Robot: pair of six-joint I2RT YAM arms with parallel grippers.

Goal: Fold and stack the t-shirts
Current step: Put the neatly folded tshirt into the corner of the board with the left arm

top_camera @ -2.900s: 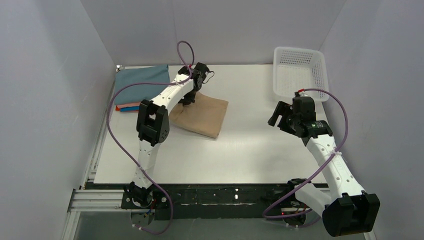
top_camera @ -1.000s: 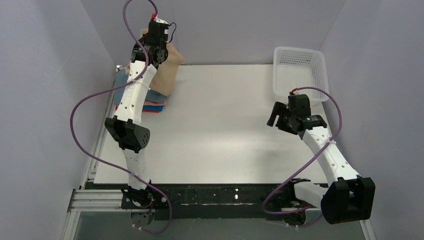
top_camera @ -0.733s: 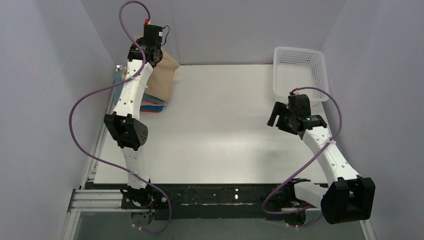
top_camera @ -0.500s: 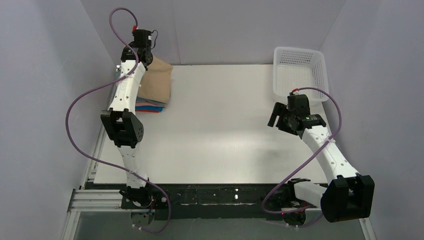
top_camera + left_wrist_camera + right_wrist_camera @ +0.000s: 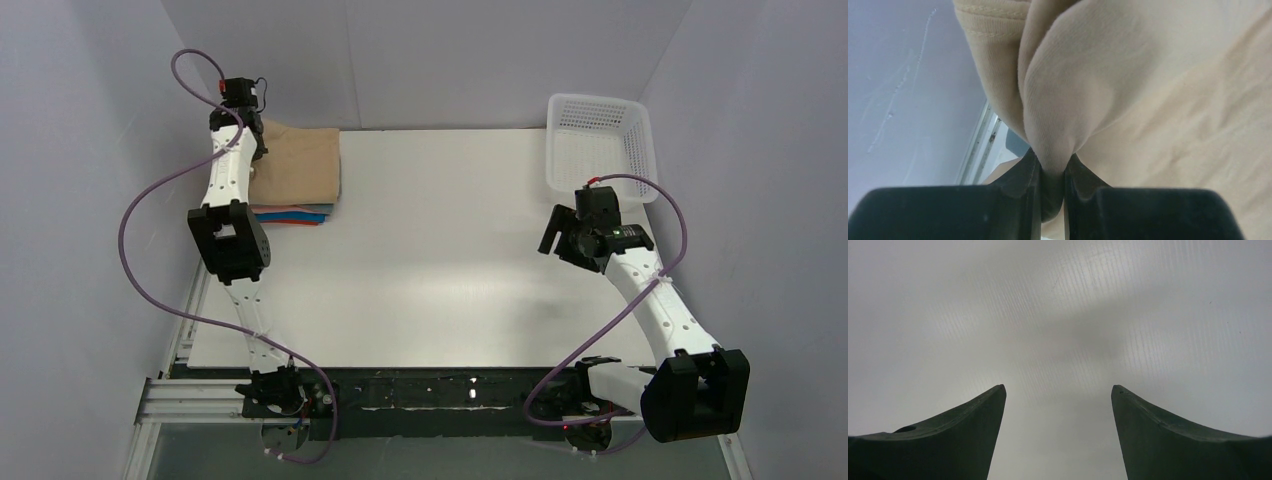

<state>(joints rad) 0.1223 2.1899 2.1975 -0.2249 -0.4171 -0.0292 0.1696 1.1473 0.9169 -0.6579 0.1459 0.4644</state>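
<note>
— Where the left arm's jaws are pressed together, what is held?

— A bunched fold of the tan-beige soft cloth t-shirt [image 5: 1168, 100] is pinched at its far-left corner. From the jaws the cloth is spread rightward and nearward, laid flat on the stack of folded t-shirts [image 5: 290, 214], blue and orange-red edges showing, at the far-left corner of the white table [image 5: 450, 260]. No clear long axis can be told.

— And the right arm's jaws?

— They are held wide apart above the table, well apart from the stack. Release is judged to fall to the left arm's jaws, withdrawn away from the cloth.
</note>
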